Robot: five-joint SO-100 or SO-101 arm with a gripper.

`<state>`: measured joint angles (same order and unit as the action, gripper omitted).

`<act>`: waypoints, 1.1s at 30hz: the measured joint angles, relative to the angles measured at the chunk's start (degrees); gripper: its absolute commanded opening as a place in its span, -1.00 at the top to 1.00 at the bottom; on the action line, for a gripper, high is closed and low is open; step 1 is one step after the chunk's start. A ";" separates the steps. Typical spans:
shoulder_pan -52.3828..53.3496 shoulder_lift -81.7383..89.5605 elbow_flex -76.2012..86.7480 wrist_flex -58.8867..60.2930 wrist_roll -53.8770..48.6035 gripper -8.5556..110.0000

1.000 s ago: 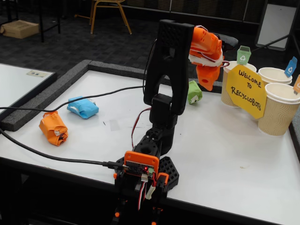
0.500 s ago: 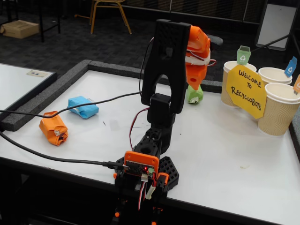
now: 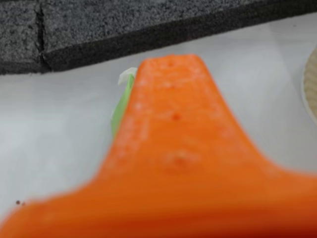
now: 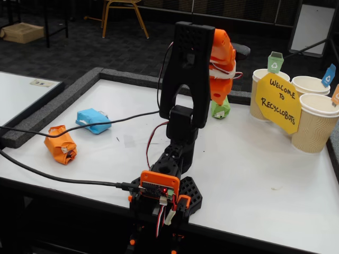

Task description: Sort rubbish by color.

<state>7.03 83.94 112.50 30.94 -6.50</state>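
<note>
Only the fixed view shows the orange wad (image 4: 60,144) and blue wad (image 4: 94,120) at centre left on the table (image 4: 254,174). The arm stands folded, gripper (image 4: 218,98) pointing down over the green wad (image 4: 220,108). The wrist view shows a green sliver (image 3: 121,106) beside the blurred finger; we cannot tell the jaw opening.

Event or demo hall: dark carpet (image 4: 79,42), chair (image 4: 124,13), Recyclobots sign (image 4: 279,101).
</note>
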 measured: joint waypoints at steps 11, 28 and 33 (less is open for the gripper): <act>0.00 0.97 2.37 -1.67 0.00 0.52; -2.02 0.62 -6.15 14.85 0.00 0.53; -2.20 0.62 -7.82 16.79 0.00 0.53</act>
<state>4.83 84.55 104.68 47.72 -6.50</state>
